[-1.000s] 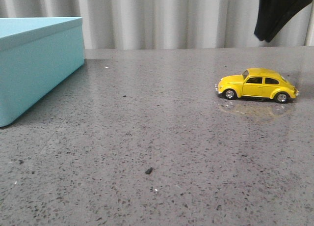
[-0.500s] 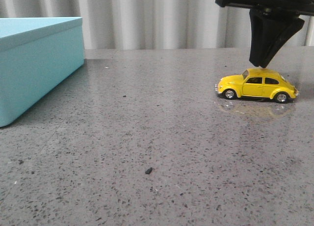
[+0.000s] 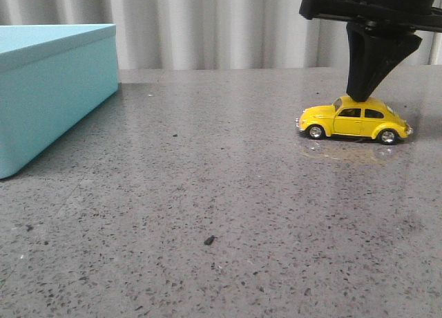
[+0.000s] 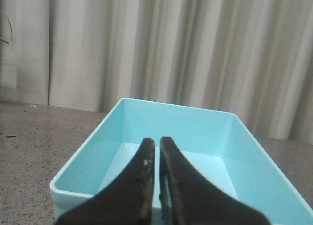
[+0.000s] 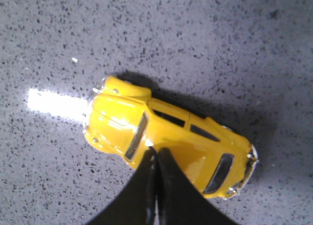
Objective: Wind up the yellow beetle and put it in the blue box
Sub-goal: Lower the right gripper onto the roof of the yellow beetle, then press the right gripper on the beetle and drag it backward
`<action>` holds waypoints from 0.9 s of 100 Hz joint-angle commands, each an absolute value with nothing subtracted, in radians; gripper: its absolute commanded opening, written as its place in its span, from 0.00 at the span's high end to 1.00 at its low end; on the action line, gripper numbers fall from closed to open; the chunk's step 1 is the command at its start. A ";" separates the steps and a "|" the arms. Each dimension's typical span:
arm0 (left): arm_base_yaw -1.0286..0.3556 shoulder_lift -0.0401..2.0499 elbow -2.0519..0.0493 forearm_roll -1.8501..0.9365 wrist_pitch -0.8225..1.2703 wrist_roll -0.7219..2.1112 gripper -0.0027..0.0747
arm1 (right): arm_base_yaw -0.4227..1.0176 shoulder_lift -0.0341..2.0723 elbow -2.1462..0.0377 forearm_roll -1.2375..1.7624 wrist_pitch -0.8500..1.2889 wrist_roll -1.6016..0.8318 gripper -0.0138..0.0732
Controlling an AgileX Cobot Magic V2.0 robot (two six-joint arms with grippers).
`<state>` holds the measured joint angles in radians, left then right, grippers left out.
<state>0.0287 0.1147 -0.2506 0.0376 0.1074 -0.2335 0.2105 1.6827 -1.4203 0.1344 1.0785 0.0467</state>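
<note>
Blue box (image 3: 52, 90) sits open at the frame's left edge, your left gripper (image 4: 157, 149) pressed together above it. At right, your right gripper (image 3: 359, 97), fingers together, has come down onto the yellow beetle (image 3: 352, 119) roof; the car has slid slightly left, so winding has likely begun.

Right tool (image 3: 359, 97) tip pressed on roof of yellow beetle (image 3: 353, 121), far right on grey speckled tabletop (image 3: 207, 193); fingers look closed together. Beetle nose points left, all wheels down. Blue box (image 3: 52, 90) at far left edge, well apart. Pale curtain (image 3: 207, 27) behind.
</note>
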 commanded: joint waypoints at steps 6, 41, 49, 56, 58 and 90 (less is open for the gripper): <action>0.030 0.136 -0.287 0.029 0.036 -0.244 0.99 | 0.209 1.661 -1.451 0.134 1.067 0.044 0.91; 0.030 0.136 -0.287 0.029 0.036 -0.244 0.99 | 0.203 1.661 -1.451 0.092 1.083 0.044 0.91; 0.030 0.136 -0.287 0.029 0.036 -0.244 0.99 | 0.202 1.661 -1.451 0.087 1.090 0.044 0.91; 0.030 0.136 -0.287 0.029 0.034 -0.244 0.99 | 0.199 1.661 -1.451 0.087 1.100 0.044 0.91; 0.030 0.136 -0.287 0.029 0.034 -0.244 0.99 | 0.196 1.661 -1.451 0.087 1.102 0.044 0.91; 0.030 0.136 -0.287 0.029 0.034 -0.244 0.99 | 0.157 1.661 -1.451 0.057 1.144 0.044 0.91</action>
